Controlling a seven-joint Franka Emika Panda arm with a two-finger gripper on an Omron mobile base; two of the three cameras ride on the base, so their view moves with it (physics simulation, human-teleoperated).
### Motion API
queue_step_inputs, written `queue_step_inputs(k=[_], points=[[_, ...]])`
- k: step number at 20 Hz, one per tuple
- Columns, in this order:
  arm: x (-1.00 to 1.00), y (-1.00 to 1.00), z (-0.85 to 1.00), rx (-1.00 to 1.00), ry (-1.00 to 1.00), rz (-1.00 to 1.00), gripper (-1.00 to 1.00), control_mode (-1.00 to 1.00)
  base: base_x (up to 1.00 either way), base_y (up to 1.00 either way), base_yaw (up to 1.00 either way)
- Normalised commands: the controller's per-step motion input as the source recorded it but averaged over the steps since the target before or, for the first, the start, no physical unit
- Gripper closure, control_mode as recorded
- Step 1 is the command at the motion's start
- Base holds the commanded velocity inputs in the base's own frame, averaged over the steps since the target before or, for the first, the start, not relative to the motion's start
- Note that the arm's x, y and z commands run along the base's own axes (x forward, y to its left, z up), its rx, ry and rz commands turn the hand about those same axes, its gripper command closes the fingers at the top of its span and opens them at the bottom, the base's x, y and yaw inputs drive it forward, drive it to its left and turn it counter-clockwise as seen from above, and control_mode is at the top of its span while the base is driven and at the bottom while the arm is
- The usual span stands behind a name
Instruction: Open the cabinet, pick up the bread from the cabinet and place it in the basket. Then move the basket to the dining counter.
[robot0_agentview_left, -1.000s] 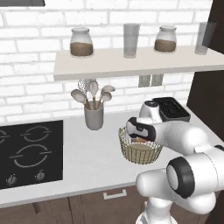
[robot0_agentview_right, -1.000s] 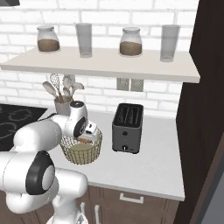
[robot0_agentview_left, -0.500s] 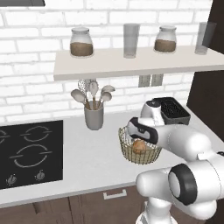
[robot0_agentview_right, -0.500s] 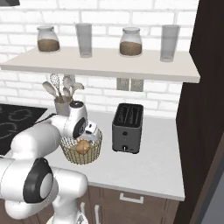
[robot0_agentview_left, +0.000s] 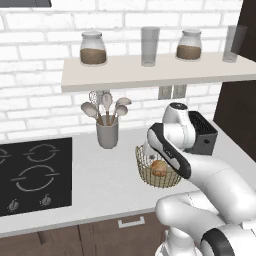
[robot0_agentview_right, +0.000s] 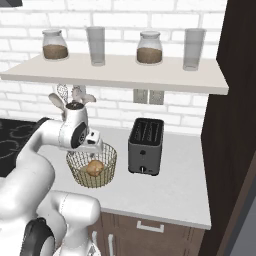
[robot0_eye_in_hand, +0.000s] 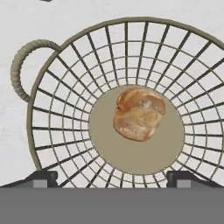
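Bread, left base view: in the frame from a second back the bread (robot0_agentview_left: 159, 168) sat higher, up by my hand at the rim; now it lies low inside the basket (robot0_agentview_left: 145, 175), right of centre in the frame, my white forearm arching over it from the lower right.
Meaning for the task: I judge the placing step done; what's left is taking hold of the basket and carrying it to the dining counter.
Bread, right base view: a golden-brown lump on the floor of the basket (robot0_agentview_right: 107, 172), left of centre, just below my wrist; the black toaster (robot0_agentview_right: 145, 146) stands near, to the right, apart from the mesh.
Gripper, hand view: gripper (robot0_eye_in_hand: 112, 177) spread wide and empty, the two dark tips at the bottom left and bottom right, the bread (robot0_eye_in_hand: 139, 113) lying free between and beyond them.
Basket, hand view: thin tan wire in a radial grid, bowl-shaped, flat pale disc for a base, a rope-wound loop handle (robot0_eye_in_hand: 22, 68) at the upper left on the speckled light counter (robot0_eye_in_hand: 43, 22).
Bread surface: rounded, glossy crust, darker brown on top, paler creases.
Next hold: I'd guess the wire rim or that loop.
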Motion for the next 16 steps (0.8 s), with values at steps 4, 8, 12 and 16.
queue_step_inputs(k=[4,8,12,16], points=[[-0.33,0.35,0.00,-0.05,0.00,0.29,-1.00,-1.00,0.00,0.00,0.00],[0.00,-0.07,0.00,-0.03,-0.04,0.32,-1.00,-1.00,0.00,0.00,0.00],[0.13,0.03,0.00,-0.04,0.00,0.28,-1.00,-1.00,0.00,0.00,0.00],[0.16,0.33,0.00,-0.06,0.01,0.21,-1.00,-1.00,0.00,0.00,0.00]])
